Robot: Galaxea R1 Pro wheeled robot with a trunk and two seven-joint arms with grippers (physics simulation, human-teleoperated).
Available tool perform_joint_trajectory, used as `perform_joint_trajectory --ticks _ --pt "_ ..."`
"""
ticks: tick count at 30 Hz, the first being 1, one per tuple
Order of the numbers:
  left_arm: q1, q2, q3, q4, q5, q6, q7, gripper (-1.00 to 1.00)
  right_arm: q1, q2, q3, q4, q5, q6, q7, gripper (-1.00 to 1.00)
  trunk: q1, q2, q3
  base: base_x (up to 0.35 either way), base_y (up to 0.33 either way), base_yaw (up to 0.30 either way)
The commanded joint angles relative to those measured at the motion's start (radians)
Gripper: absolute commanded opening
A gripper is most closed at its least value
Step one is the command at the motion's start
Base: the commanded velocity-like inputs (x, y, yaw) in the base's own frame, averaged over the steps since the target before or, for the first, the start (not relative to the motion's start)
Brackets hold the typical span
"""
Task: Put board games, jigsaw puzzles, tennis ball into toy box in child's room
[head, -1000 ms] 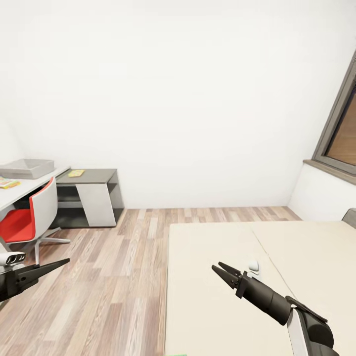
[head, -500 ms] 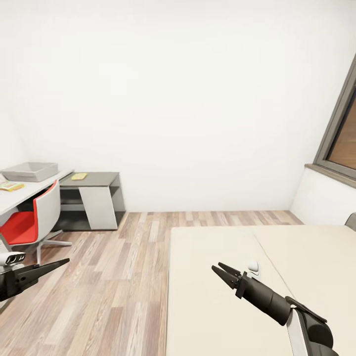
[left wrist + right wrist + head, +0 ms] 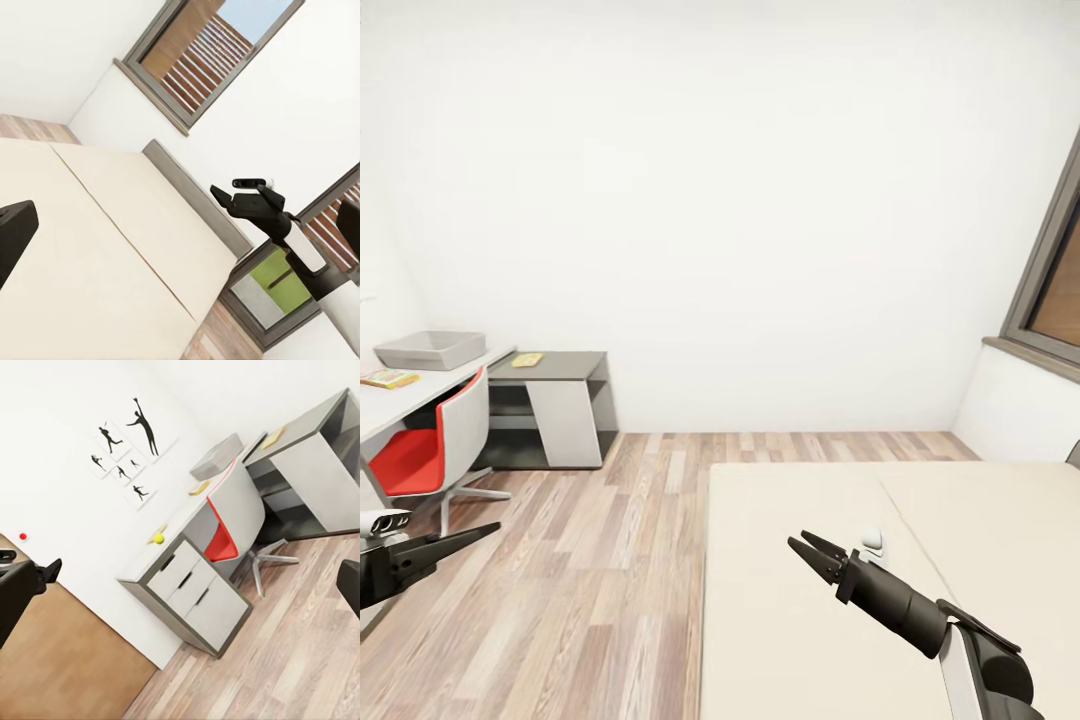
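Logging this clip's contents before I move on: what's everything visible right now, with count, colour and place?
toy box: 1, light grey, on the table's far end
table: 1, pale grey top, by the left wall
cabinet: 1, dark grey with white door, at the table's end
card: 1, yellowish, on the cabinet top
flat toy: 1, yellow-orange, on the table near the toy box
ball: 1, yellow, on the table above the drawers
chair: 1, red and white, at the table
bed: 1, beige, lower right
windows: at least 2, grey frames, right wall
wall figures: black, above the table
left claw: 1, black, open
right claw: 1, black, open, over the bed
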Motion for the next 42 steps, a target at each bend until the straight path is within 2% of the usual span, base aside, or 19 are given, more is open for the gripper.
perform_joint_trajectory --ticks 1,42 --pt "-0.001 0.000 0.000 0.000 -0.001 0.011 -0.004 1.00 -0.001 0.001 -0.002 0.000 -0.002 0.007 0.003 1.00 0.001 -0.001 -0.001 0.000 0.103 0.008" --pt "-0.001 0.001 0.000 0.000 -0.002 0.011 -0.004 1.00 -0.001 0.001 -0.002 0.001 -0.003 0.007 -0.033 1.00 0.001 -0.001 -0.001 0.000 0.220 0.001"
